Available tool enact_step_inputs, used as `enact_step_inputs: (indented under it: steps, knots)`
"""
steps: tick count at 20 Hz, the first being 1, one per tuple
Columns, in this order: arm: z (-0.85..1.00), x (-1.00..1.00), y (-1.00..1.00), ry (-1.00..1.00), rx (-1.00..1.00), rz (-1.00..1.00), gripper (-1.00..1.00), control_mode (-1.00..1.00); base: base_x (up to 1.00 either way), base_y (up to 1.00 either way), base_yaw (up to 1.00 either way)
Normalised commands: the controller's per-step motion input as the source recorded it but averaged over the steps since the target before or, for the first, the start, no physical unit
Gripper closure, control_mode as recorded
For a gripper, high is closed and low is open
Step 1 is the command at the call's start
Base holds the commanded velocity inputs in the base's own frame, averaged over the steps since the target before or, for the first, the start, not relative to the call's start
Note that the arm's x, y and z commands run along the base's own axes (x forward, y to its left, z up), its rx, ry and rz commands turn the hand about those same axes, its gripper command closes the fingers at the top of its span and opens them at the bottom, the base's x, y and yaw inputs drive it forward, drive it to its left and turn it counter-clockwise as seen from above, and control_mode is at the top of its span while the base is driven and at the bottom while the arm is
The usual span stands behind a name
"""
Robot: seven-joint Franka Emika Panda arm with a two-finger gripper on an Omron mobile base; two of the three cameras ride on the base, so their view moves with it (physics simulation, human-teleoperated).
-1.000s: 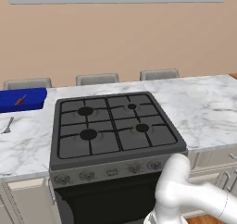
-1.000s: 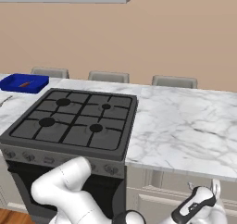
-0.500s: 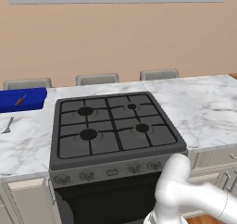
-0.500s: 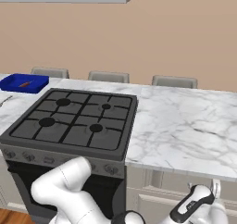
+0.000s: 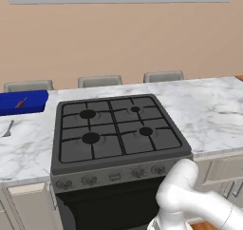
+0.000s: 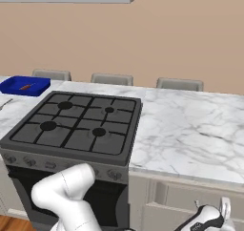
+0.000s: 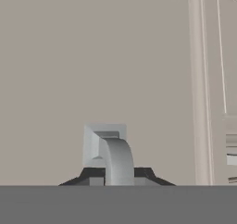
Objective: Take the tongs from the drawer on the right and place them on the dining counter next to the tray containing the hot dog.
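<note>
Drawer (image 6: 183, 211) further out, gripper (image 7: 116, 174) on handle (image 7: 111, 151)

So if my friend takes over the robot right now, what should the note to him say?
Gripper: jaws shut on the drawer handle, low at the right of the stove.
Drawer: pulled out a little, its inside is not visible. Tongs not seen yet.
Tray: blue, on the dining counter at the far left, with the hot dog inside. A small fork lies in front of it.
Done: handle gripped, drawer started.
Left: finish opening the drawer, take the tongs, lay them on the counter beside the tray.
</note>
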Motion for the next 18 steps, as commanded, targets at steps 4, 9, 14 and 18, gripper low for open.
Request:
enact_step_inputs:
  steps: [4,9,14,18]
  knots:
    - [-0.19,-0.72,-0.18,0.00,0.00,0.01,1.00,-1.00,0.00,0.00,0.00]
    - [-0.17,-0.71,-0.20,0.00,0.00,0.03,1.00,-1.00,0.00,0.00,0.00]
    - [-0.14,-0.70,-0.16,0.00,0.00,0.01,1.00,-1.00,0.00,0.00,0.00]
    - [-0.10,-0.63,-0.10,0.00,0.00,0.00,1.00,-1.00,0.00,0.00,0.00]
